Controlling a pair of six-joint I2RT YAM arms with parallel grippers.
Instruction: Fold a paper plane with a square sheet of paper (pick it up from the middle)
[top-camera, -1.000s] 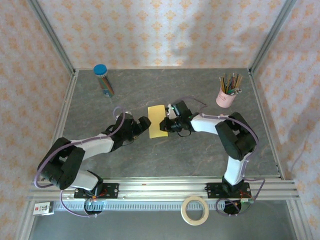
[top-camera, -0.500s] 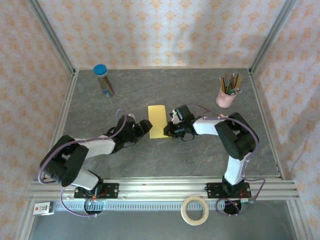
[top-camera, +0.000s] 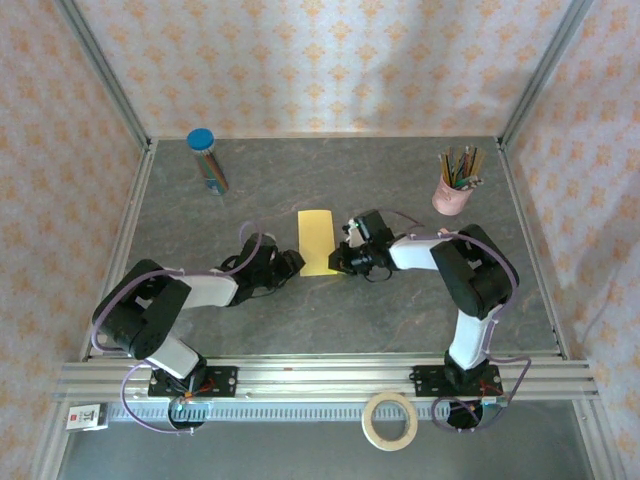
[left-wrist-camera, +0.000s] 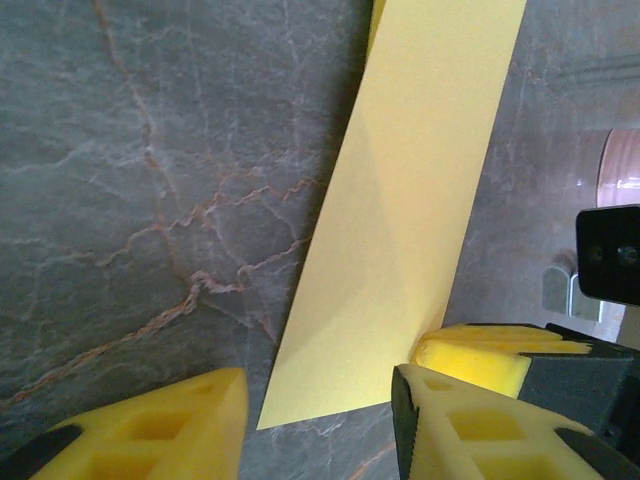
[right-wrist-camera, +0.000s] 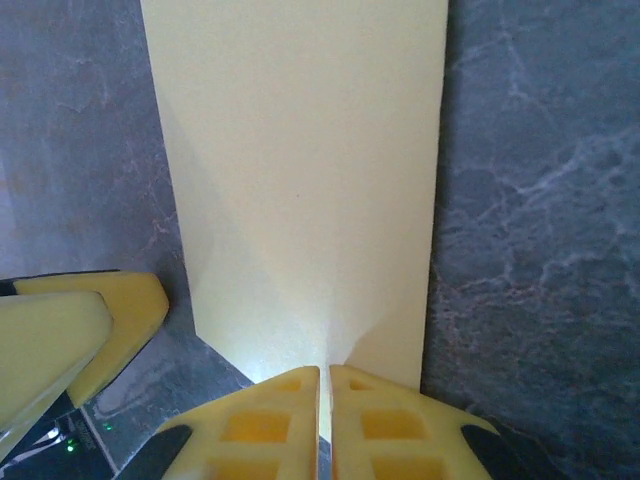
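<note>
Paper this thin is light, limp and slick on stone, so we judge it will crease or slide easily. It is best pinched at an edge rather than pushed flat. Our sheet (top-camera: 317, 242), folded to a narrow strip, lies flat mid-tabletop (top-camera: 400, 310). Our right pincer (right-wrist-camera: 324, 375) is closed on its near edge. Our left pincer (left-wrist-camera: 318, 395) is partly open astride the near corner, gripping nothing. A second ago both pincers sat farther up the strip's sides; they have since slid toward its near end, while the sheet has kept its place.
</note>
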